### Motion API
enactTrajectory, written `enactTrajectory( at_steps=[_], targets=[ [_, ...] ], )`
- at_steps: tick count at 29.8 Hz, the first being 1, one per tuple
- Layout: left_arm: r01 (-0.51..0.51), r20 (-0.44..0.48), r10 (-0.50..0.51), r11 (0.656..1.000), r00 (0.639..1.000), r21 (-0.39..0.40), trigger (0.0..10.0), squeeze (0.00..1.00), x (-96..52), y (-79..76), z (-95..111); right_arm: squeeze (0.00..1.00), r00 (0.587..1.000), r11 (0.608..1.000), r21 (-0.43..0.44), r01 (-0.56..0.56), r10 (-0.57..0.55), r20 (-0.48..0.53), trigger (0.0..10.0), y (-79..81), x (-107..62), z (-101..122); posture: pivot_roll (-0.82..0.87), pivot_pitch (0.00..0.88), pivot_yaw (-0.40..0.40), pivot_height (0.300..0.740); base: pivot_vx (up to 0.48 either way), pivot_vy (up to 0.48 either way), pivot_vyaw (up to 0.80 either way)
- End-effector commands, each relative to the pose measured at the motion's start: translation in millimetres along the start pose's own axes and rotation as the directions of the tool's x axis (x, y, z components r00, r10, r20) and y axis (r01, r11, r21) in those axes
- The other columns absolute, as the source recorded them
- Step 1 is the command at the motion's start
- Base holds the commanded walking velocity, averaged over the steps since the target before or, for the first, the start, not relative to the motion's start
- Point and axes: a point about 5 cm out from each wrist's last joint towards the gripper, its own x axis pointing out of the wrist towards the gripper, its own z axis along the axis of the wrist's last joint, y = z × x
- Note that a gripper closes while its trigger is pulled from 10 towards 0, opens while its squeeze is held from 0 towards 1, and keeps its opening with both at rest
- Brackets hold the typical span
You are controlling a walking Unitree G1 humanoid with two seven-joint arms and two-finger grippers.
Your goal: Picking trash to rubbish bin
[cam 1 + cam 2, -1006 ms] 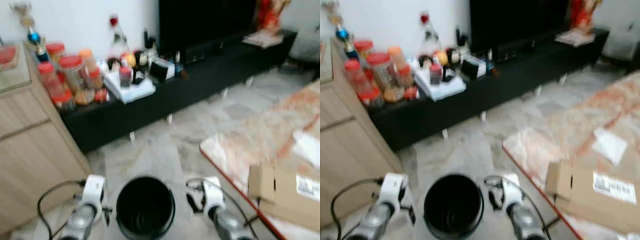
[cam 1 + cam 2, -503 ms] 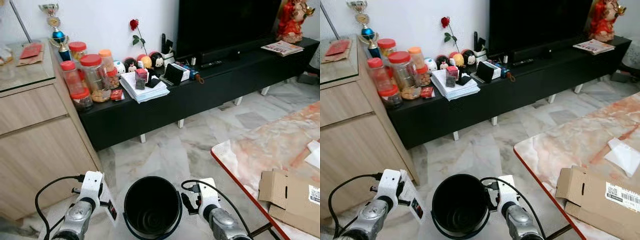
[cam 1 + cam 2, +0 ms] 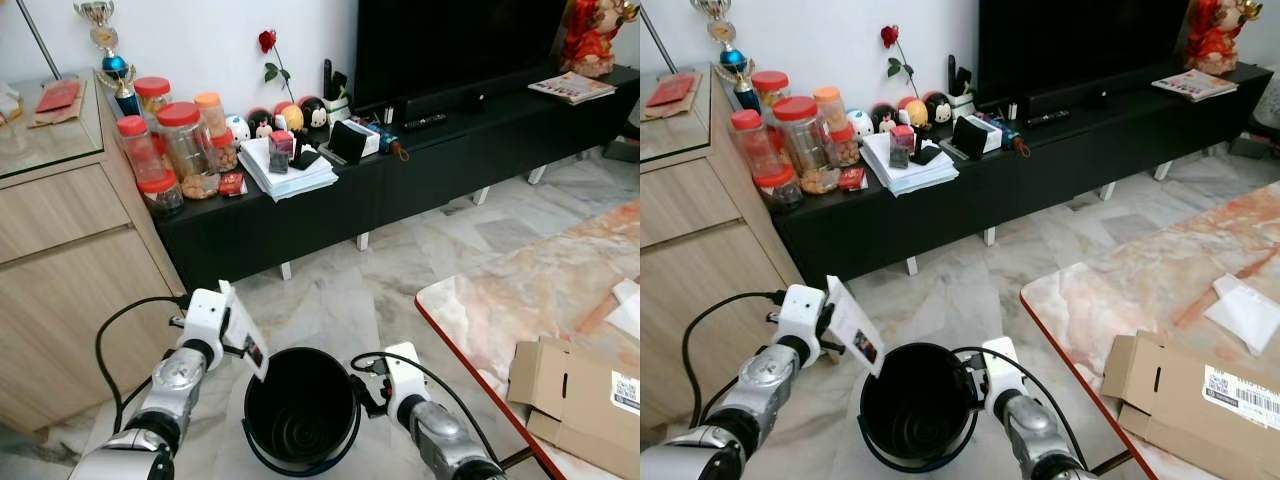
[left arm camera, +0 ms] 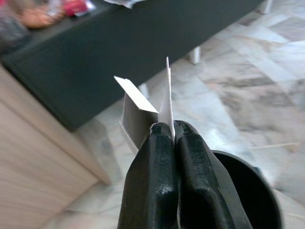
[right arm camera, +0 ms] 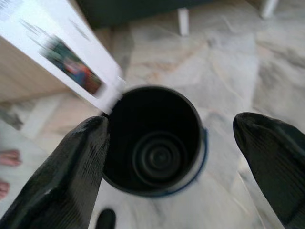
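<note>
Left eye view: marble floor, long black TV shelf, marble desk on my right. Black bin stands between my arms. My left pincer clamps a white card just above its rim; my right pincer gapes apart.

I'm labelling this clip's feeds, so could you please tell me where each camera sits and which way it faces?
Left eye, right eye: on the head, facing forward and down at the black bin and TV bench; both arms show.
Left wrist: along the left gripper, shut on a white card.
Right wrist: along the right gripper, open above the bin.
All four share bin and card.
</note>
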Motion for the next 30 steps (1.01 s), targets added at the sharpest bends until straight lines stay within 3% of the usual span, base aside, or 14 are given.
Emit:
enactTrajectory(
  at_steps=[1,6,19,20,21,30],
  targets=[
    [0.014,-0.019,-0.015,0.999,1.000,-0.035,10.0,0.00,2.0,-1.1,0.4,0.00,0.998,0.999,-0.018,-0.039,0.040,0.051,10.0,5.0,4.1,13.8,-0.08,0.047,0.019,0.740,0.000,0.000,0.00],
    [0.054,-0.055,-0.057,0.998,0.997,-0.044,10.0,0.00,1.7,-14.7,-7.0,0.00,0.992,0.994,-0.048,-0.093,0.097,0.079,10.0,12.4,7.0,22.5,-0.10,0.071,0.007,0.740,0.000,0.000,0.00],
    [0.088,-0.085,-0.089,0.996,0.992,-0.024,10.0,0.00,0.0,-21.6,-13.1,0.00,0.987,0.990,-0.054,-0.127,0.131,0.088,10.0,14.8,6.8,23.4,-0.10,0.083,0.002,0.740,0.000,0.000,0.00],
    [0.088,-0.085,-0.089,0.996,0.992,-0.023,10.0,0.65,0.1,-21.7,-12.9,0.00,0.988,0.990,-0.054,-0.127,0.131,0.088,10.0,14.6,6.7,23.3,-0.10,0.087,-0.002,0.740,0.000,0.000,0.00],
    [0.088,-0.083,-0.090,0.996,0.992,-0.031,10.0,1.00,0.3,-21.5,-12.6,0.00,0.988,0.990,-0.055,-0.127,0.131,0.086,10.0,14.1,6.5,23.1,-0.10,0.087,-0.002,0.740,0.000,0.000,0.00],
    [0.101,-0.084,-0.104,0.994,0.991,-0.038,10.0,1.00,0.7,-21.7,-11.9,0.00,0.988,0.991,-0.050,-0.128,0.132,0.081,10.0,12.6,5.8,21.7,-0.10,0.085,-0.005,0.740,0.000,0.000,0.00]
  ],
)
